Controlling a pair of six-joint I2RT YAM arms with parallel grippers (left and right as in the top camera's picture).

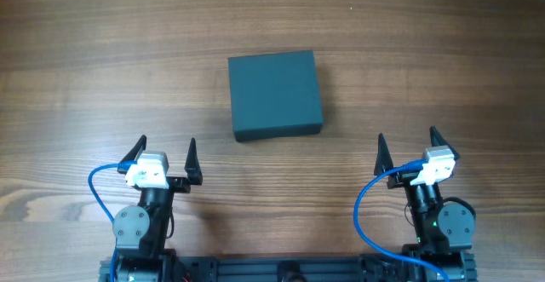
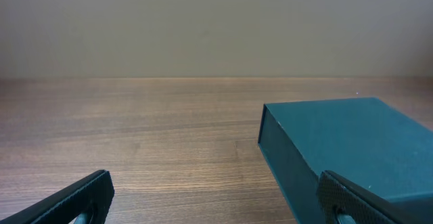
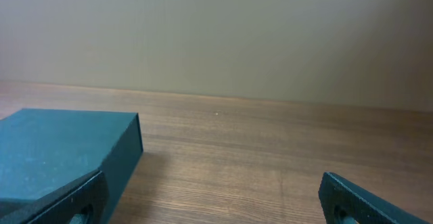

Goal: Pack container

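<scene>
Container (image 1: 275, 94): closed, on table (image 1: 85, 60), ahead of and between both claws, touching neither.
Left claw (image 1: 166, 146): wide, empty.
Right claw (image 1: 407, 137): wide, empty.
Wrist views only: container's side faces, beige wall (image 2: 216, 28).

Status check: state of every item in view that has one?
container: lid closed, sitting flat on the table, untouched by either arm.
left gripper: open, empty, short of the container's near-left corner.
right gripper: open, empty, off to the container's right and clear of it.
</scene>
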